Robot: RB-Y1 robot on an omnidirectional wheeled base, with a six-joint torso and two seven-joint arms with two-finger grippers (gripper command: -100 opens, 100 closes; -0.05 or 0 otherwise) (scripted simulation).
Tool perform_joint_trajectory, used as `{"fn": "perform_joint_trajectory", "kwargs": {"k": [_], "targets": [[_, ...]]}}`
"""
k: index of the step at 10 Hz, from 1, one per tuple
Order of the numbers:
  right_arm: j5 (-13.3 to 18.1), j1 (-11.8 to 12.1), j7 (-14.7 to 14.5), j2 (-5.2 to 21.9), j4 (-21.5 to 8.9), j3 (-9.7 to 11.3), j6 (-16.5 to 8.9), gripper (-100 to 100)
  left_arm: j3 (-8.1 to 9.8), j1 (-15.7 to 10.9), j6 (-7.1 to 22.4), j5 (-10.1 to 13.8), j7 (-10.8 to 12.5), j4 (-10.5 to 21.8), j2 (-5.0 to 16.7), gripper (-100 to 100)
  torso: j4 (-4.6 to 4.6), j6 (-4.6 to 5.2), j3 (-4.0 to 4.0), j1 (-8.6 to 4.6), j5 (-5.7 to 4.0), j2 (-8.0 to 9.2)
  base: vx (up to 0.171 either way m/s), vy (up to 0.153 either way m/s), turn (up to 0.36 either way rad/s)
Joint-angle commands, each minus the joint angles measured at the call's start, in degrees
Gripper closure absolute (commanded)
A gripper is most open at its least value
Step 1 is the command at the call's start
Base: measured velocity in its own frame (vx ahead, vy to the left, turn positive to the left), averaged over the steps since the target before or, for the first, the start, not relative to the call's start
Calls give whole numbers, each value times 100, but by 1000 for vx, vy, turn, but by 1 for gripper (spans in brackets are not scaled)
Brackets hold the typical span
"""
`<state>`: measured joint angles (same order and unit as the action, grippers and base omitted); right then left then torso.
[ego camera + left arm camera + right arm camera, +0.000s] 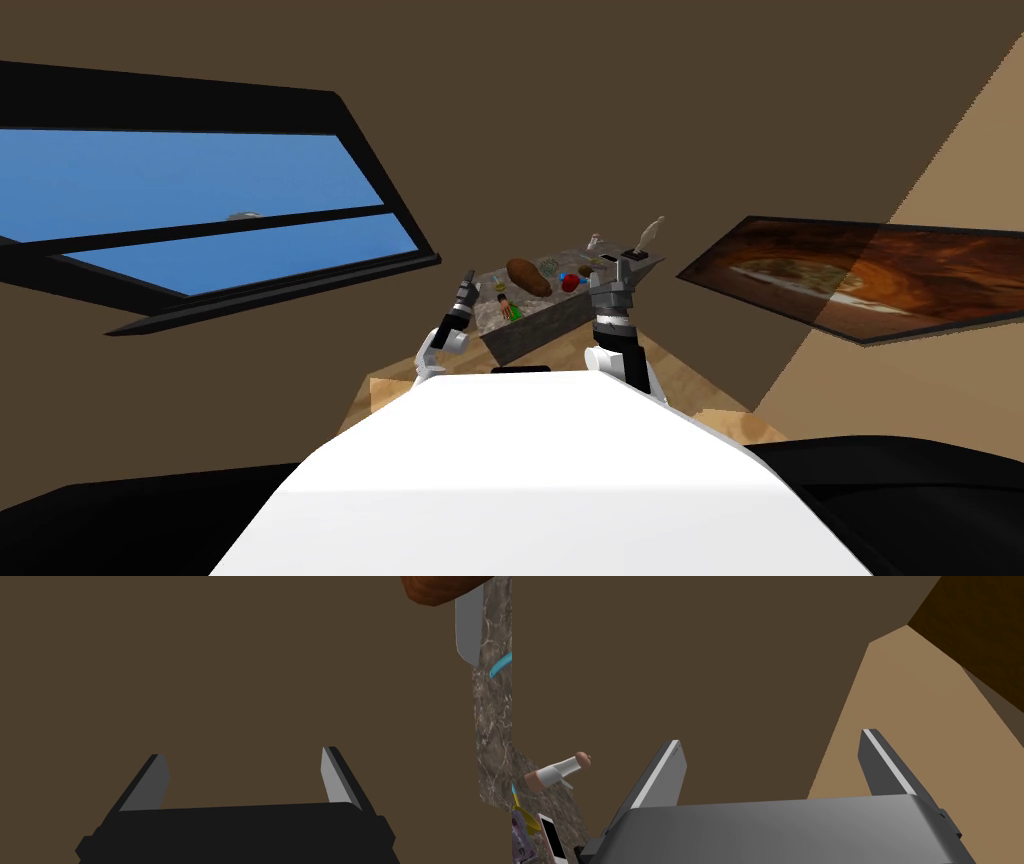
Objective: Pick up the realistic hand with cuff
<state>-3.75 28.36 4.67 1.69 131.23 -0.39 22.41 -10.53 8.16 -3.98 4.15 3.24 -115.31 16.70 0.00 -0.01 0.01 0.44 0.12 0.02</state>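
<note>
On the near left end of the marbled table (530, 335) is the hand with cuff (559, 772), a small skin-coloured obj. w/ a dark band at one end. From the right wrist, it is not seen. Whether it stands or lies I cannot tell for sure; in the head view it looks low on the table. The right gripper has its two fingers wide apart w/ nothing between them. The left gripper (245, 776) is spread apart and empty too, beside the table's left edge.

Handling, my judgement: the hand is prob. light and stiff, so there is little danger of crushing it. But its form is rounded and narrow, so the thin blade fingers may slip on it or push it over. The best place to hold seems to be the dark cuff band, at one end, where the sides look most straight; the finger end is too irregular. Approach slowly, put one finger on each side of the band, then close.
</note>
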Motion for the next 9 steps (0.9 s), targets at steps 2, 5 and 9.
{"fn": "perform_joint_trajectory", "kwargs": {"k": [2, 5, 9], "targets": [[0, 0, 0, 0, 0, 0, 0, 0, -57, -269, 419, 120, 12, 212, 116, -100, 0, 1, 0, 7, 0, 0, -25, 134, -96], [0, 0, 0, 0, 0, 0, 0, 0, -114, -513, 784, 220, 13, 431, 193, -100, 0, 2, 0, -4, -2, -1, -23, 101, -65], [0, 0, 0, 0, 0, 0, 0, 0, -219, -1017, 1417, 428, 12, 896, 322, -100, -1, 1, -1, 8, 2, -3, -25, 150, -115]]}}
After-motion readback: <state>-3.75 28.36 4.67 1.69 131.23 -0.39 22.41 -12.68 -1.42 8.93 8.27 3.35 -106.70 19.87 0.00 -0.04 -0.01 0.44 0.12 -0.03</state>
